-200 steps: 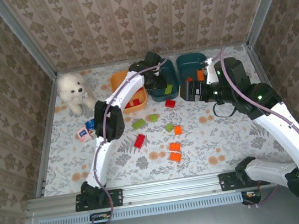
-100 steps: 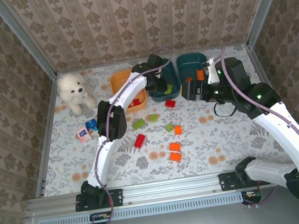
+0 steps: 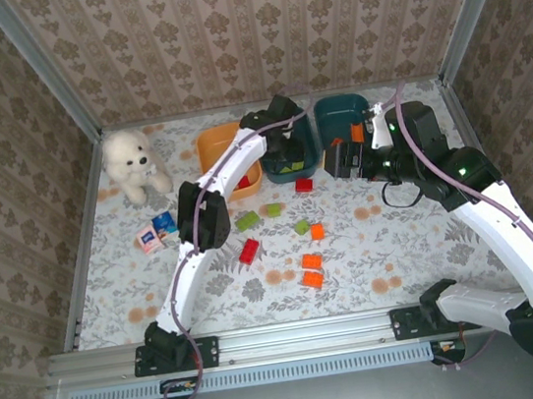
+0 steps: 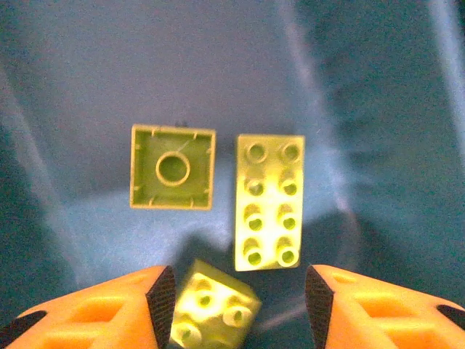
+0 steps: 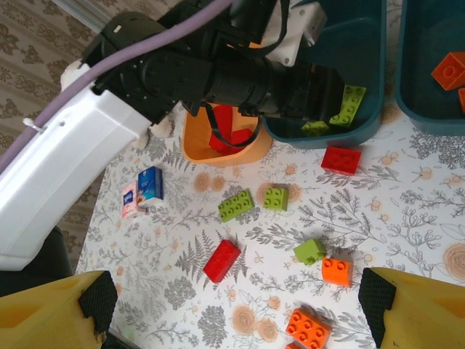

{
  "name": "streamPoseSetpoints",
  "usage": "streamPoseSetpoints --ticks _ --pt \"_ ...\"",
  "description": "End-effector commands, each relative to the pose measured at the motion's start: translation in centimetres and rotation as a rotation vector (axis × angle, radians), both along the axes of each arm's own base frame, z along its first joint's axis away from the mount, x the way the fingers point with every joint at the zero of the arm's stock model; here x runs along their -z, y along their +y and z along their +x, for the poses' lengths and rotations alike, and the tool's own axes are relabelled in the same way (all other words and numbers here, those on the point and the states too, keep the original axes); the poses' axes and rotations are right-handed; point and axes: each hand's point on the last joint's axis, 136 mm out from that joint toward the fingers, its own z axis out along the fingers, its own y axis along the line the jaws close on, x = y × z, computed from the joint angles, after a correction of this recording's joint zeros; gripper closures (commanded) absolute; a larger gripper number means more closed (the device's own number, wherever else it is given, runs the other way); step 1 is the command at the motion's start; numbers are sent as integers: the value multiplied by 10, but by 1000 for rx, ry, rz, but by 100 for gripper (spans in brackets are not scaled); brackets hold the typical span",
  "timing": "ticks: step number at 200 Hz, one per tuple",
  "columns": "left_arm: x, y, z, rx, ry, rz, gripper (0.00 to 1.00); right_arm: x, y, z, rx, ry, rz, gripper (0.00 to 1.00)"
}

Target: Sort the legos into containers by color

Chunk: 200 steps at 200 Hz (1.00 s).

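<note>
Left hand [image 4: 237,292] | parted | lime brick [image 4: 214,305] loose in the gap | teal tub [image 4: 87,73] below

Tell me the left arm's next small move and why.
Probably lift the left gripper straight up out of the teal tub: its jaws stand apart and the small green brick seems to sit loose between them, beside two other green bricks. Green legos wait on the table.
</note>
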Motion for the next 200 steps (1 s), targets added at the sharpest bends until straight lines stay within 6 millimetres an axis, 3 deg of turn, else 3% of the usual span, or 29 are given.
streamPoseSetpoints --ticks 1,42,66,89,115,143,174,200 --pt "-50 -2 2 -15 -70 -46 47 9 -2 -3 -19 21 -35 11" --pt "-130 21 5 -130 -147 -173 44 36 -9 -11 -47 73 -185 15" --pt "-170 55 1 -227 -195 -273 40 62 6 -23 -99 139 -264 15" --pt "-187 98 -14 -314 -208 -347 40 93 30 -30 -154 204 -315 16" --pt "-187 135 -52 -340 -216 -379 40 152 46 -36 -183 333 -427 17" --pt "-183 154 -109 -298 -216 -451 39 211 57 -34 -191 441 -476 16" --pt "-169 178 -170 -282 -205 -522 37 256 58 -24 -179 462 -531 16" --pt "-153 202 -206 -326 -181 -525 36 284 61 -18 -171 498 -560 20"
